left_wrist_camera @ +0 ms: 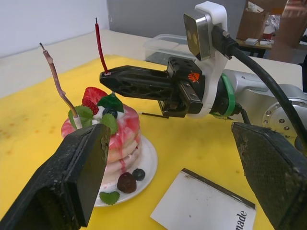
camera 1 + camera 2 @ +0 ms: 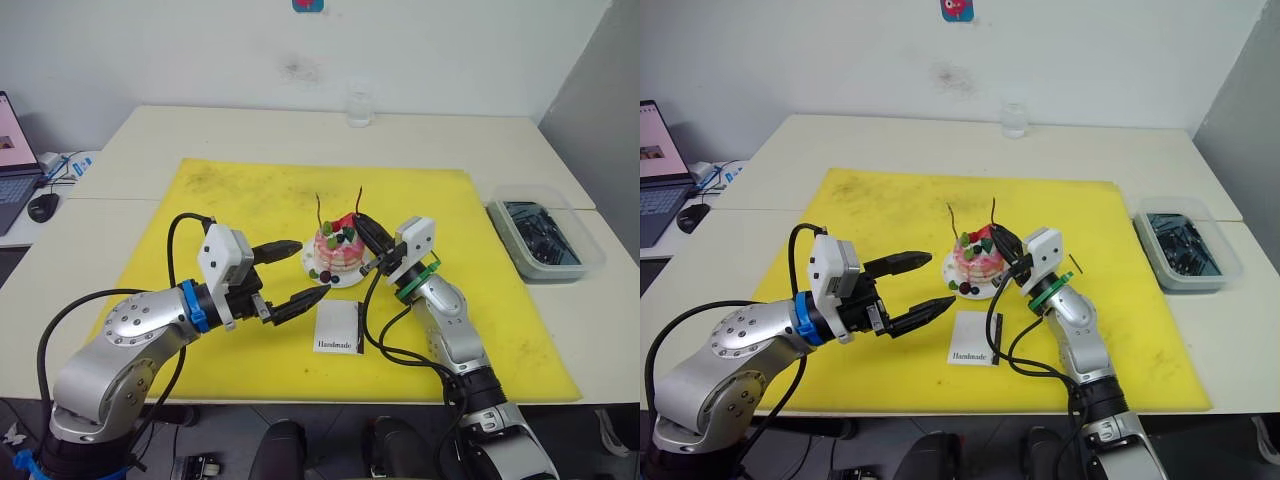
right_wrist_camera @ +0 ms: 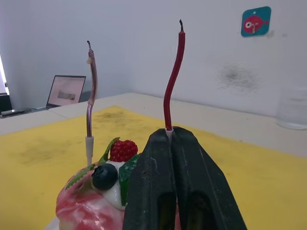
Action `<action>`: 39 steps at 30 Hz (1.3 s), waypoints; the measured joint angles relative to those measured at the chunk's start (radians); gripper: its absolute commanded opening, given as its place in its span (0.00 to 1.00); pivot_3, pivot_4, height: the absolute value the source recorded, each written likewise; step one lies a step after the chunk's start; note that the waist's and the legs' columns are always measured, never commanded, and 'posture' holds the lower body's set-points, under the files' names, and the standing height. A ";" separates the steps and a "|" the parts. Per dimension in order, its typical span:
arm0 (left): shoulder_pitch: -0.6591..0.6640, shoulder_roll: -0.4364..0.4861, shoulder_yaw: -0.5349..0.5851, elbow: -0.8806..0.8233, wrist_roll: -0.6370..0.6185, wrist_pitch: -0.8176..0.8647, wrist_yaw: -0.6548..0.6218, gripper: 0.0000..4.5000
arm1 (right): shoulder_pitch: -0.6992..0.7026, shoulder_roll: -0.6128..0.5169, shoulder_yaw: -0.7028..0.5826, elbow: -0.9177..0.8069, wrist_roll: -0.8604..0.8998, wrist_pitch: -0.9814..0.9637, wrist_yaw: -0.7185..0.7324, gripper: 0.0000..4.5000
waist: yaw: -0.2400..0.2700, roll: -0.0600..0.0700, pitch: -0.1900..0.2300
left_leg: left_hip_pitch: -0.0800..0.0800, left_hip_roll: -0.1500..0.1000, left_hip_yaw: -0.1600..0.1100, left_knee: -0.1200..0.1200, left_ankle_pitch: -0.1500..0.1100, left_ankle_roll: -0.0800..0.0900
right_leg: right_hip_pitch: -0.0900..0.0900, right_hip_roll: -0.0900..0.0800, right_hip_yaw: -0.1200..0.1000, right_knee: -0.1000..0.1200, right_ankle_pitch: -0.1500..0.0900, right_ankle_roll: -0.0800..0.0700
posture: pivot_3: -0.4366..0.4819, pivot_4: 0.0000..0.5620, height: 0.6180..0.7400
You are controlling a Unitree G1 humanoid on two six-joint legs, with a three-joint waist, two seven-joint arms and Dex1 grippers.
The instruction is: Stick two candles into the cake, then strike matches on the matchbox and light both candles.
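The pink-and-white cake [image 2: 337, 252] sits on its small white plate at the middle of the yellow mat [image 2: 230, 200]. A pale-pink candle [image 1: 57, 86] stands stuck in the cake's left side. My right gripper [image 2: 360, 220] reaches over the cake from the right, shut on the lower end of the red candle [image 3: 173, 72], which stands upright above the cake top. My left gripper [image 2: 311, 270] is open just left of the plate, holding nothing. The white matchbox [image 2: 338, 327] lies flat in front of the cake. One short dark match [image 2: 1077, 263] lies on the mat beside my right wrist.
A clear bin [image 2: 545, 238] of dark items stands off the mat at the right. A glass [image 2: 359, 108] is at the table's far edge. A laptop [image 2: 10, 160] and a mouse [image 2: 43, 206] are at the far left.
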 measured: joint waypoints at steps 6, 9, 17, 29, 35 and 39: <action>0.000 0.000 -0.007 0.000 0.001 0.000 -0.018 1.00 | 0.012 0.009 -0.002 0.025 -0.018 -0.035 -0.012 0.01 | 0.000 0.000 0.000 | 0.000 0.000 0.000 0.000 0.000 0.000 | 0.000 -0.003 0.000 0.000 0.000 0.000 | 0.48 0.27 1.00; 0.000 0.001 -0.007 0.000 0.002 0.000 -0.020 1.00 | 0.012 0.018 -0.001 0.032 -0.025 -0.037 -0.011 0.01 | 0.000 0.000 0.000 | 0.000 0.000 0.000 0.000 0.000 0.000 | 0.000 -0.003 0.000 0.000 0.000 0.000 | 0.48 0.27 1.00; 0.001 0.001 -0.017 0.001 0.006 -0.001 -0.020 1.00 | 0.041 0.053 0.015 0.037 -0.028 -0.041 -0.015 0.01 | 0.000 0.000 0.000 | 0.000 0.000 0.000 0.000 0.000 0.000 | 0.000 -0.003 0.000 0.000 0.000 0.000 | 0.48 0.27 1.00; 0.003 0.000 -0.028 0.001 0.009 -0.002 -0.020 1.00 | 0.076 0.068 0.013 0.043 -0.023 -0.062 -0.030 0.01 | -0.001 0.000 0.000 | 0.001 0.000 0.000 0.000 0.000 0.000 | 0.000 -0.003 0.000 0.000 0.000 0.000 | 0.48 0.27 1.00; 0.010 0.000 -0.038 0.001 0.014 -0.015 -0.019 1.00 | 0.076 0.072 0.018 0.037 -0.023 -0.060 -0.025 0.01 | -0.001 0.000 0.000 | 0.001 0.000 0.000 0.000 0.000 0.000 | 0.000 -0.003 0.000 0.000 0.000 0.000 | 0.48 0.27 1.00; 0.011 0.000 -0.043 0.001 0.025 -0.021 -0.020 1.00 | 0.077 0.072 0.015 0.025 -0.023 -0.055 -0.037 0.23 | -0.001 0.000 0.000 | 0.001 0.000 0.000 0.000 0.000 0.000 | 0.000 -0.003 0.000 0.000 0.000 0.000 | 0.48 0.27 1.00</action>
